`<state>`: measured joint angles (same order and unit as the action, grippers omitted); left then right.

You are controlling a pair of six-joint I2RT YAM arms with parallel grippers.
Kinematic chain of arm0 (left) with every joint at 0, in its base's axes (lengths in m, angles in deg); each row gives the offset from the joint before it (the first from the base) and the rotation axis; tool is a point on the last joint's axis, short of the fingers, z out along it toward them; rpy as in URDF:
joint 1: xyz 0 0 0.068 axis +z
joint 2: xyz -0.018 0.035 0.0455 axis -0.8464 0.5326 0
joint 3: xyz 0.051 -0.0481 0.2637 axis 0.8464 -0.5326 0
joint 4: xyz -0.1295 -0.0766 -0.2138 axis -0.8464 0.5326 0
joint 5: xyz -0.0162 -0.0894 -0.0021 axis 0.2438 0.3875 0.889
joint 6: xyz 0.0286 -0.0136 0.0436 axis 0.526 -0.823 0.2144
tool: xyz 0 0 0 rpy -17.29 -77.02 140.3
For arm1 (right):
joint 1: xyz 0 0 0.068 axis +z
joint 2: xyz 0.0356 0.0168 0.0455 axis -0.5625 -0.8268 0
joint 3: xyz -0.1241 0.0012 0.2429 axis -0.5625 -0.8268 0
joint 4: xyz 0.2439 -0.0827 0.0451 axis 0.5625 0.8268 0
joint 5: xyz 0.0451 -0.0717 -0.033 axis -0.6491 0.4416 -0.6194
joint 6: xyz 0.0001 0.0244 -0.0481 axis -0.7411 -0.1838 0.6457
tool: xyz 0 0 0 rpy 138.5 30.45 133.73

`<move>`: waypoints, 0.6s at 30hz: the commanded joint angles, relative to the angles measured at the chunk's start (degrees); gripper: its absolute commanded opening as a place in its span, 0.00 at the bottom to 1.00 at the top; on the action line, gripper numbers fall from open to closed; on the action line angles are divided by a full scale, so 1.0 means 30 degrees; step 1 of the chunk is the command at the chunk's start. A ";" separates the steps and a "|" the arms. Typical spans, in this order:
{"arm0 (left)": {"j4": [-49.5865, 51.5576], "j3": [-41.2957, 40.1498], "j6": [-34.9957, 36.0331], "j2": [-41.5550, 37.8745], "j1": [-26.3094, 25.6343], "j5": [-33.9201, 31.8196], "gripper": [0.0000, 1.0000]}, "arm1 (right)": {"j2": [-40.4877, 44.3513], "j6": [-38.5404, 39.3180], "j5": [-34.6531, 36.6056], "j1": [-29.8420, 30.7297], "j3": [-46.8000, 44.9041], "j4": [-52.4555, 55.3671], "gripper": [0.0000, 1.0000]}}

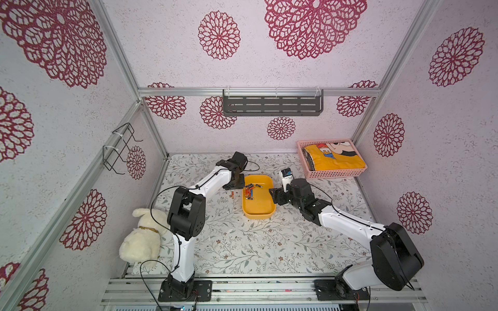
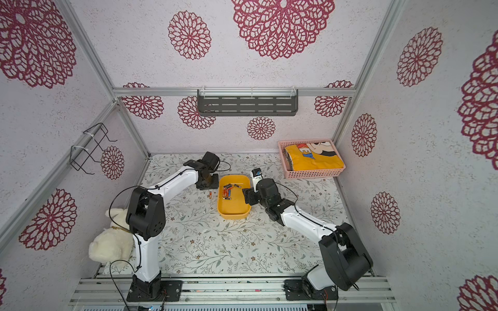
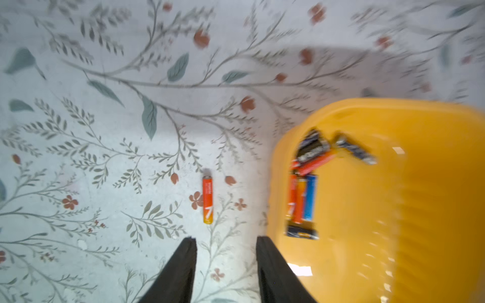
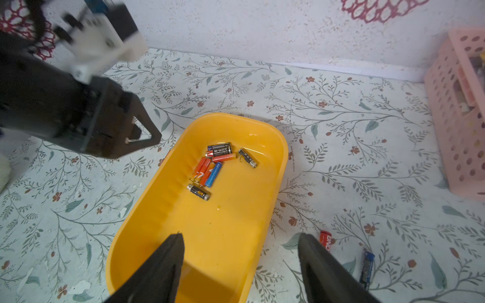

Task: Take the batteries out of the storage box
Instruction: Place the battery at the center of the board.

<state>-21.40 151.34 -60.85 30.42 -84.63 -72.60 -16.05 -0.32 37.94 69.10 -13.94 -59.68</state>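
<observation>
Batteries (image 4: 212, 168) lie bunched in the yellow storage box (image 4: 282, 157), toward the end nearer the back wall: nine or so by our count, orange, black and one blue, tumbled against each other. The left pincer (image 3: 226, 238) hangs over the desk (image 3: 105, 131) just beside the box's wall, jaws parted with nothing between them. An orange battery (image 3: 207, 200) lies flat on the desk right ahead of it, outside the box, and we take that to be the drop spot on that side. The right pincer (image 4: 240, 234) is spread wide and empty at the box's right side wall, facing the heap — waiting, we judge, while the left one reaches in next. A red battery (image 4: 325, 237) and a blue battery (image 4: 367, 265) lie on the desk near it, already out — so most of the emptying is not yet done.
</observation>
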 commanded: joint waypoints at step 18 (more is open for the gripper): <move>0.3683 0.9329 -0.1889 0.8000 -0.1826 0.1023 0.39 | 0.1168 -0.0928 0.1196 -0.0693 -0.2103 -0.1943 0.68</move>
<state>-11.67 176.63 -65.53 54.33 -90.64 -70.21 -14.76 -2.94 40.50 67.35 -20.04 -63.81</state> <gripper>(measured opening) 0.392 0.676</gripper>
